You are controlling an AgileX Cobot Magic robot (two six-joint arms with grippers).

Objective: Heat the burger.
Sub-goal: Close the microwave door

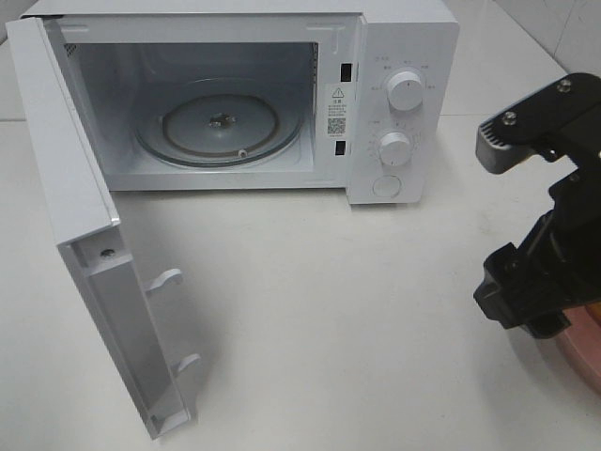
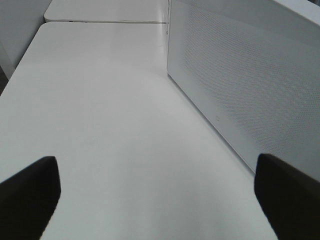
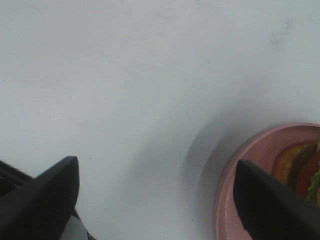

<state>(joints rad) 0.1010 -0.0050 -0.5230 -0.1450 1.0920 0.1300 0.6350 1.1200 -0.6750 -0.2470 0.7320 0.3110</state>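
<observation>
right tool [image 3: 155, 200]: jaws standing wide apart, gripping nothing, hanging over bare surface [image 3: 125, 75]
left tool [image 2: 157, 197]: jaws spread wide, empty, sitting low over the surface, door [image 2: 240, 85] running along one side of it
burger [image 3: 302, 167]: lying on the plate [image 3: 240, 170], just beside one finger [image 3: 270, 210] of the right tool, outside the jaws; only an edge showing in the right wrist view — bun, tomato, lettuce
plate: pink, resting on the surface, partly under that finger; in the high view only a sliver [image 1: 582, 352] peeking out under the right arm [image 1: 545, 235]
microwave [image 1: 404, 56]: sitting well away from the right tool, across the surface, door [image 1: 84, 235] swinging fully open
turntable [image 1: 221, 122]: glass, lying bare inside the cavity
knobs [image 1: 404, 91]: two, facing the right tool's side, round button below them
</observation>
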